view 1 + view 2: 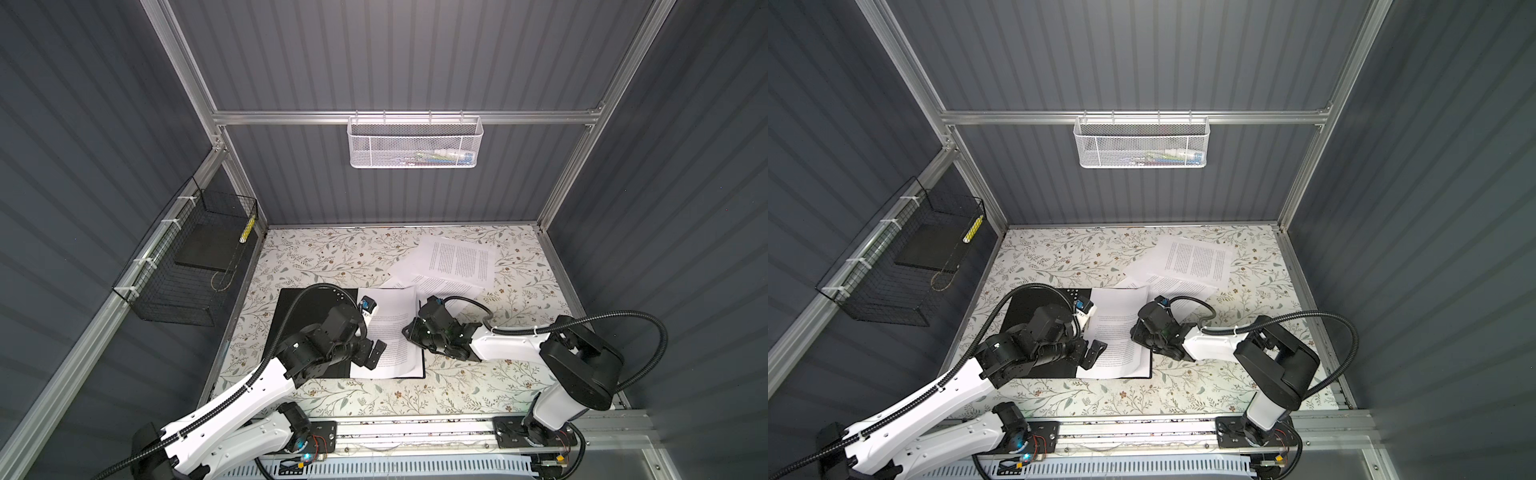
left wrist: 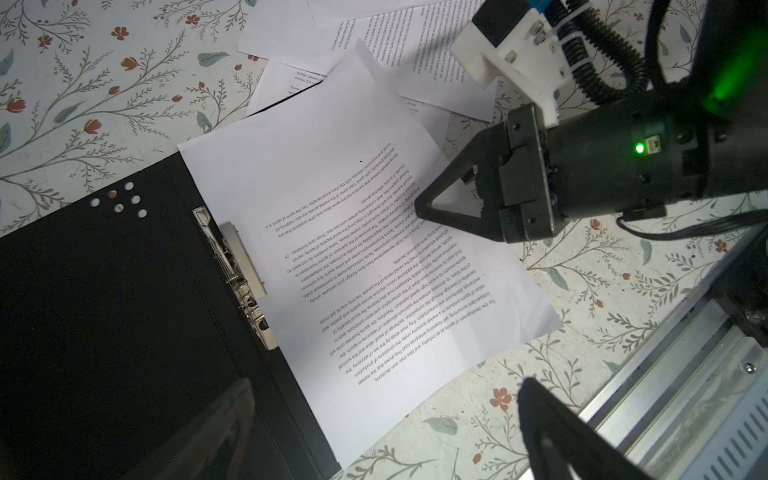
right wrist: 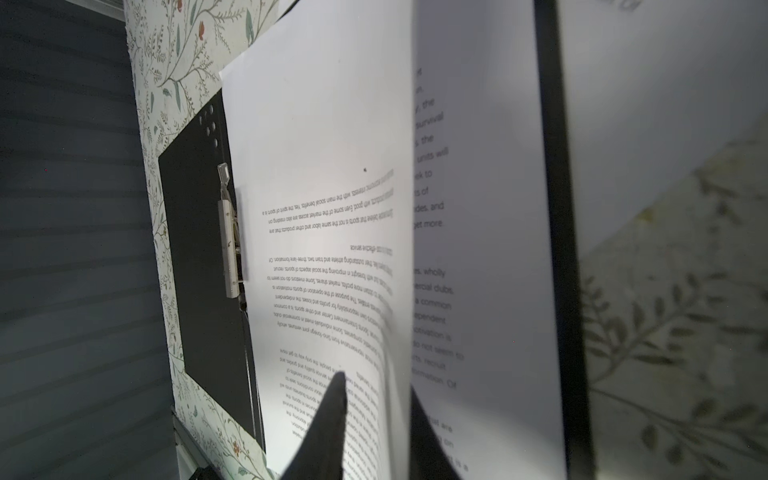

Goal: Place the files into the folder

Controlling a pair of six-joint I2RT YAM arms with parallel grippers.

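The folder (image 1: 307,303) (image 1: 1030,301) lies open on the table, black inside, with a metal clip (image 2: 245,270) along its spine. White printed files (image 1: 390,328) (image 2: 353,249) lie on its right half. More files (image 1: 457,262) (image 1: 1196,262) are spread loose at the back right. My right gripper (image 1: 405,330) (image 3: 376,395) is at the top sheet's right edge. That edge is lifted and curls between the parted fingers. My left gripper (image 1: 376,353) (image 2: 386,415) hovers open over the folder's near middle, holding nothing.
A black wire basket (image 1: 187,266) with a dark slab hangs on the left wall. A white mesh basket (image 1: 415,141) hangs on the back wall. An aluminium rail (image 1: 415,432) runs along the table's front edge.
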